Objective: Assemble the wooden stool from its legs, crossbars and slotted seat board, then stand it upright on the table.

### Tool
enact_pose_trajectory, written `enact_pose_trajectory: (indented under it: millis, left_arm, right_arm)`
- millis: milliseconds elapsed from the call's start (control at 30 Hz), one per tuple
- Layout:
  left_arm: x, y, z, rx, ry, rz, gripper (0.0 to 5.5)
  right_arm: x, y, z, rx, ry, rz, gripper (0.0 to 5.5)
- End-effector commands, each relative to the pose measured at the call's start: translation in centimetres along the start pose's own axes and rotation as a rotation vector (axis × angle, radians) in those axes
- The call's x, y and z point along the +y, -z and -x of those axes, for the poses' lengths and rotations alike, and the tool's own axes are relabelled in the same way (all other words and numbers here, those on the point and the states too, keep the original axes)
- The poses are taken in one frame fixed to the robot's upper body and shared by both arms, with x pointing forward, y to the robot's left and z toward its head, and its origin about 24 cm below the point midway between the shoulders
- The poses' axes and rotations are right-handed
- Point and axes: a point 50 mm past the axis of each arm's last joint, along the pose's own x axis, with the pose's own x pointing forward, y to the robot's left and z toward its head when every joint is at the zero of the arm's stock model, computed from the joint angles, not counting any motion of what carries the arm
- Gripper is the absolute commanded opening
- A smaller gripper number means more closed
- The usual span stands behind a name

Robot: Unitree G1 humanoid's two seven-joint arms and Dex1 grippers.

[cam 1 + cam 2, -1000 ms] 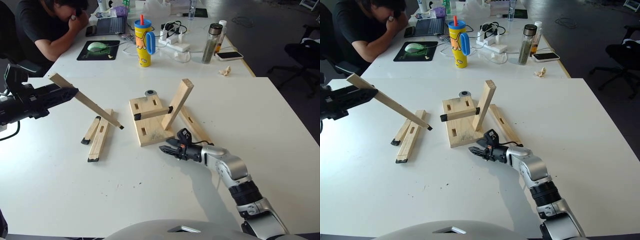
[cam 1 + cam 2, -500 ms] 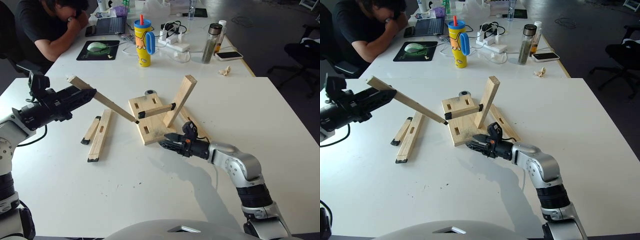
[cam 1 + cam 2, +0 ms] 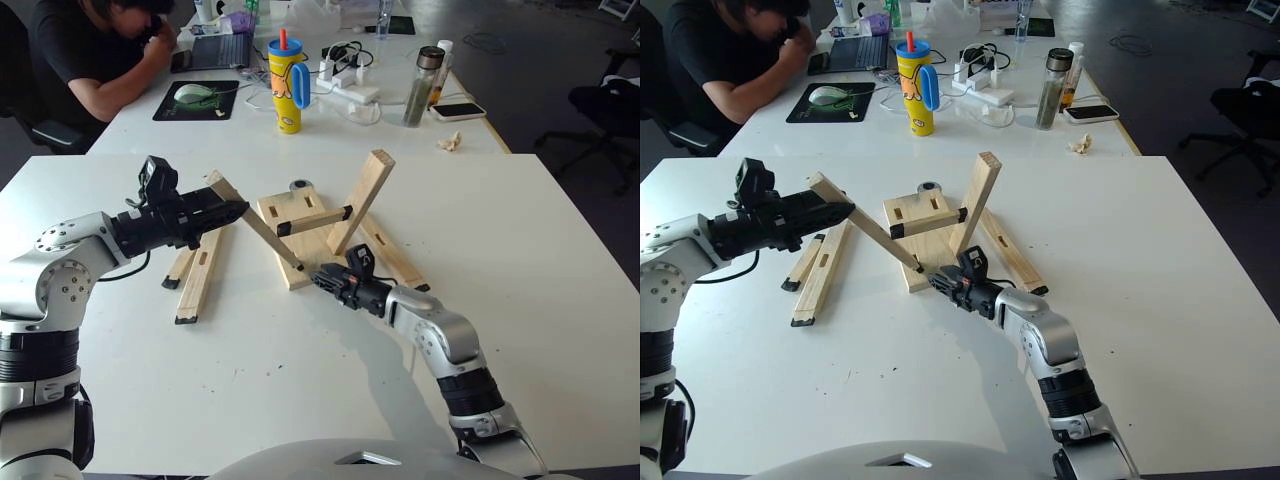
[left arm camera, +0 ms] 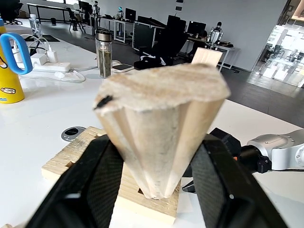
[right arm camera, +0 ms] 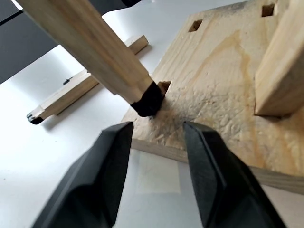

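- The left gripper is clamping its fingers on the upper end of a wooden leg, holding it slanted above the bench.
- Two loose wooden pieces are lying side by side below it.
- The leg's black tip is touching a slot at the near edge of the seat board, which is lying flat mid-bench.
- The right gripper is hovering there, fingers parted and holding nothing.
- A second leg is standing tilted in the board.
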Motion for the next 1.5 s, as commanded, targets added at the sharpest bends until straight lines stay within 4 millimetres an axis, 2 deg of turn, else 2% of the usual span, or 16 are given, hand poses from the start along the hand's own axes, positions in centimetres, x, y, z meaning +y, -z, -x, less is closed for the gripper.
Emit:
enact_pose_trajectory:
  millis: [33,233,333,467,600,800,1000,1133,1300,1500]
  left_arm:
    - [0.6,-0.7,0.0,0.040,0.002,-0.050,2.06]
    - [1.1,-1.6,0.4,0.062,-0.004,-0.093,2.06]
    - [1.2,-1.4,0.5,0.100,0.006,-0.112,2.06]
    - [0.9,-1.1,0.1,0.133,0.026,-0.133,2.06]
    - [0.3,-2.0,-0.5,0.163,0.068,-0.186,2.06]
    - [0.0,-3.3,-1.2,0.229,0.115,-0.271,2.06]
    - [0.1,-2.8,-1.7,0.313,0.130,-0.312,2.06]
    - [-0.8,-1.4,-1.8,0.387,0.150,-0.338,2.06]
    - [-1.4,-0.3,-2.4,0.393,0.166,-0.318,2.06]
    - [-0.4,0.5,-3.2,0.365,0.145,-0.251,2.06]
  right_arm:
    - [-0.5,-0.1,-0.3,0.007,0.032,0.044,1.95]
    - [-0.8,0.3,-0.6,0.031,0.051,0.079,1.95]
    - [-0.9,0.9,-0.8,0.063,0.062,0.089,1.95]
    - [-1.1,1.9,-0.8,0.129,0.082,0.110,1.95]
    - [-1.3,2.2,-0.8,0.148,0.092,0.116,1.95]
    - [0.0,1.7,-1.4,0.102,0.021,0.176,1.95]
    - [0.2,2.9,-1.4,0.184,0.007,0.250,1.95]
    - [-0.3,4.1,-1.1,0.258,0.032,0.244,1.95]
    - [-0.6,5.3,-0.7,0.326,0.043,0.220,1.95]
    - [-0.3,6.0,-0.5,0.364,0.001,0.224,1.95]
